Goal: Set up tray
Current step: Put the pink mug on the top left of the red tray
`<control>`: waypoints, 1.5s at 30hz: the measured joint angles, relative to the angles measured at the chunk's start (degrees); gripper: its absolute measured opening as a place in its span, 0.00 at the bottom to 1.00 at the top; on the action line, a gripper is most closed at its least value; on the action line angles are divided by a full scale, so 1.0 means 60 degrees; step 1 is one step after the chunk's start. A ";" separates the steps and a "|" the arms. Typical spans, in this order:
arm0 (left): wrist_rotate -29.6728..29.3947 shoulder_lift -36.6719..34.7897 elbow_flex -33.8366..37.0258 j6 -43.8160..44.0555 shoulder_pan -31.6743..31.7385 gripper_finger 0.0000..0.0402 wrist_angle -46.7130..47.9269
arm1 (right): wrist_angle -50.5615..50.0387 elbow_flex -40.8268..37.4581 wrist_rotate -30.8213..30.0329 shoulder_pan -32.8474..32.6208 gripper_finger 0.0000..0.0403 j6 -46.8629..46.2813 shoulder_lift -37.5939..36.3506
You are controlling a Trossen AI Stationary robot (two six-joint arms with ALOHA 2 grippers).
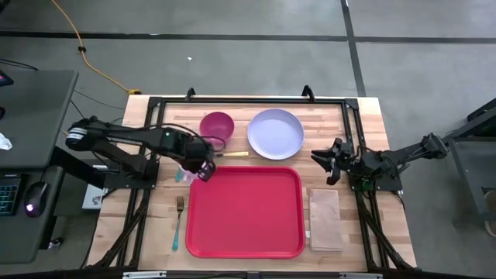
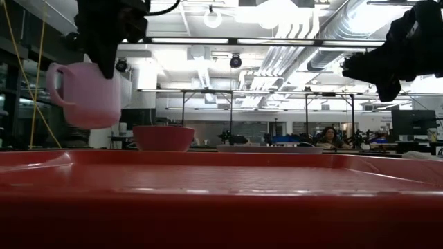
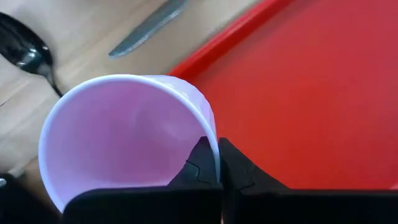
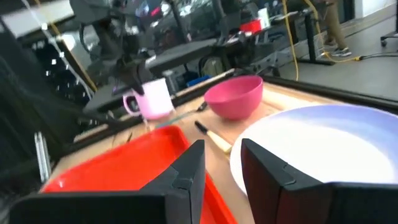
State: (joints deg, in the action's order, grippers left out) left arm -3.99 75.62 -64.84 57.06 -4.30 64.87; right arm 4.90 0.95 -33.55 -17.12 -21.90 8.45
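A pale pink mug with a side handle hangs in the air by the far left corner of the red tray. My left gripper is shut on it. The mug also shows in the left wrist view and the right wrist view. The tray lies flat on the table. My right gripper is open and hovers off the table near the tray's far right corner, beside the plate. It touches nothing. My left gripper holds the mug by its rim wall, pinched with one finger inside the mug and the other outside. The fingers come from above, pointing down. The mug is lifted clear of the table, nearly upright, hanging below the fingers.
Beyond the tray's far edge stand a pink bowl and a lavender plate, with a knife between bowl and tray. A spoon lies near the mug. A fork lies left of the tray, a tan napkin right of it.
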 joint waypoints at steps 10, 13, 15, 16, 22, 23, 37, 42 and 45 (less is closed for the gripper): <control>0.0261 0.0664 0.0000 0.0062 -0.0488 0.04 -0.1016 | -0.0170 0.0004 -0.0017 0.0000 0.20 -0.0012 0.0178; 0.0113 0.0876 -0.0008 0.0072 -0.0512 0.04 -0.1010 | -0.0188 0.0007 -0.0013 -0.0001 0.20 -0.0012 0.0202; 0.0094 0.1041 0.0009 0.0026 -0.0584 0.04 -0.1140 | -0.0201 0.0007 -0.0017 0.0000 0.20 -0.0012 0.0245; 0.0071 0.1146 0.0015 -0.0004 -0.0611 0.04 -0.1092 | -0.0206 0.0007 -0.0017 -0.0001 0.20 -0.0012 0.0247; -0.0016 0.1781 -0.0333 -0.0034 -0.0774 0.04 -0.0896 | -0.0255 0.0015 -0.0013 0.0000 0.20 -0.0012 0.0332; -0.0062 0.1868 -0.0446 -0.0049 -0.0821 0.04 -0.0944 | -0.0264 0.0015 -0.0016 0.0000 0.20 -0.0012 0.0399; -0.0240 0.2821 -0.1086 -0.0449 -0.0979 0.04 -0.0827 | -0.0268 0.0018 -0.0026 0.0000 0.20 -0.0028 0.0737; -0.0491 0.2772 -0.1094 -0.0203 -0.1143 0.04 -0.0801 | -0.0272 0.0018 -0.0024 0.0000 0.20 -0.0056 0.0765; -0.0562 0.2772 -0.1086 -0.0010 -0.1313 0.04 -0.0815 | -0.0272 0.0018 -0.0020 0.0000 0.20 -0.0049 0.0775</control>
State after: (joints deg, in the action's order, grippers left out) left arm -7.36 92.25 -71.35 56.99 -12.18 59.98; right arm 3.27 1.06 -33.67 -17.12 -22.20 13.10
